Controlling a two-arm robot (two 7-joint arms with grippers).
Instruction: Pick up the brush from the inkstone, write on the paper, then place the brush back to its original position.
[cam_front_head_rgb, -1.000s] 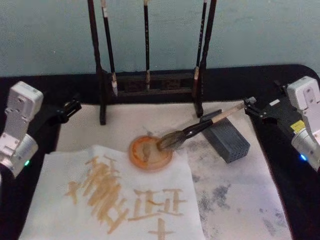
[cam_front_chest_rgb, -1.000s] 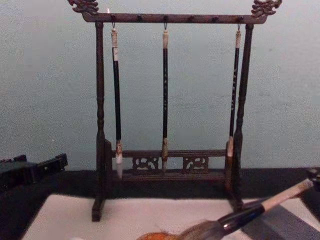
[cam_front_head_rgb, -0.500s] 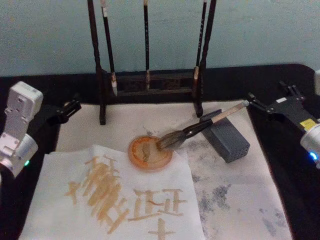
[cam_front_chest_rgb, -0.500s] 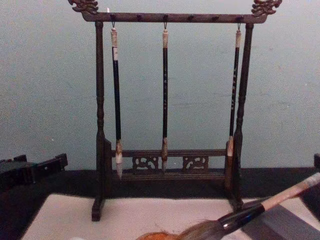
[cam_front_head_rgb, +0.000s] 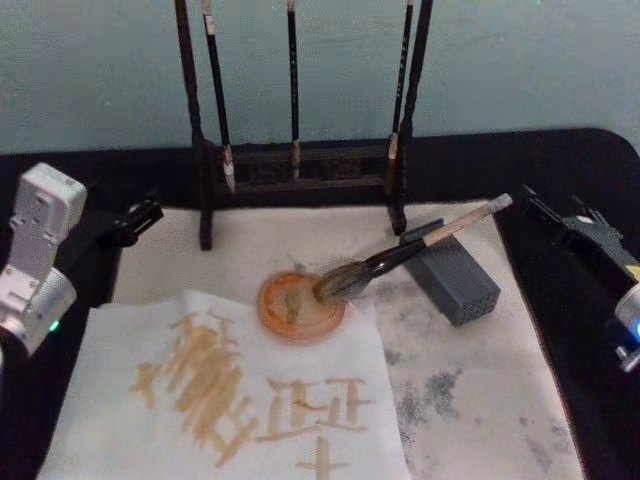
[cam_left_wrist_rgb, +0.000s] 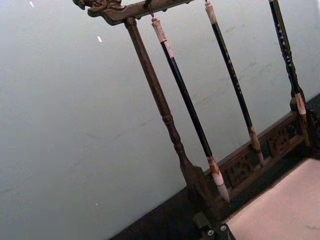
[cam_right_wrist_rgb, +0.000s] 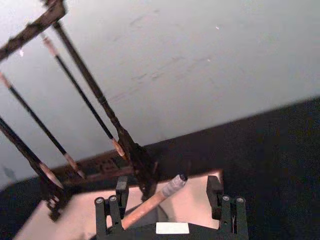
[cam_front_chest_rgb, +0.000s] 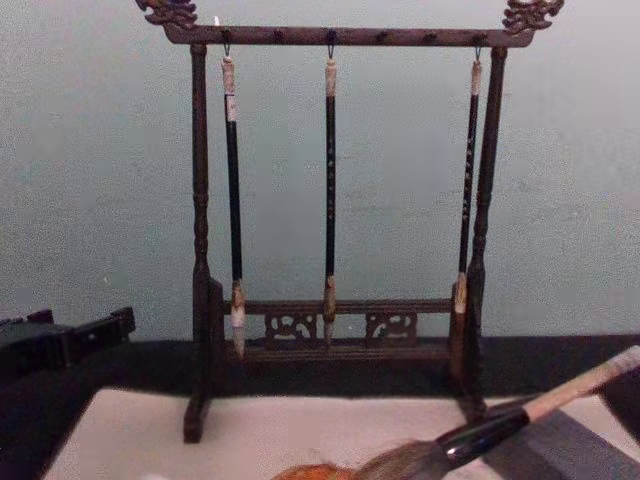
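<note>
Resting with its bristles in the orange inkstone (cam_front_head_rgb: 290, 312) and its handle propped on the grey block (cam_front_head_rgb: 460, 285), the brush (cam_front_head_rgb: 400, 255) sits at the paper's (cam_front_head_rgb: 130, 400) far corner. Right gripper (cam_right_wrist_rgb: 168, 182) hangs just off the handle's end, fingers spread wide, not touching. Left gripper (cam_front_head_rgb: 140, 215) is parked out left, fingers open.

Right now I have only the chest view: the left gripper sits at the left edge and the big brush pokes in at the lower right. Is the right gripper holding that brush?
Observer: No. The right gripper is open and just off the handle end of the brush, not touching it.
Reviewer: Where do the bristles sit?
Observer: On the round orange dish, with the handle propped on a grey block.
Reviewer: Is anything written on the paper?
Observer: Yes, tan strokes cover much of the paper, which lies in front of the dish.
</note>
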